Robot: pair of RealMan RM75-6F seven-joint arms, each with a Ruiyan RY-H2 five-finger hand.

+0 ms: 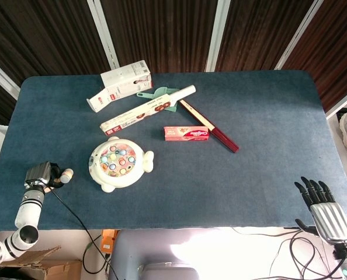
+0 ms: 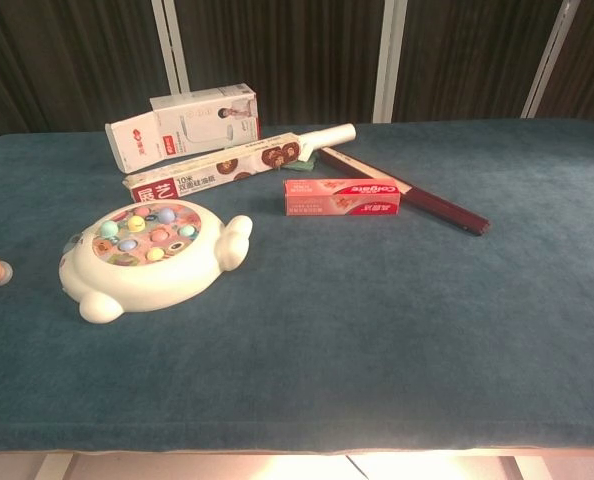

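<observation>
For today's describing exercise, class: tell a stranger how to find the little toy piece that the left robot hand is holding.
Start at the blue table and find the round white fish-shaped game near its front left. Look left of it to the table's edge, where the left robot hand pinches a small peach-coloured peg. It is by far the smallest thing there, lying apart from the boxes further back.

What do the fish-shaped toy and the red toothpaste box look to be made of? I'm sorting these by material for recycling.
The fish-shaped toy looks like moulded plastic: a glossy cream shell with rounded edges and pastel pieces set in its top. The red toothpaste box looks like printed cardboard: sharp folded edges, flat faces, a slight sheen. Neither can be confirmed by look alone.
</observation>
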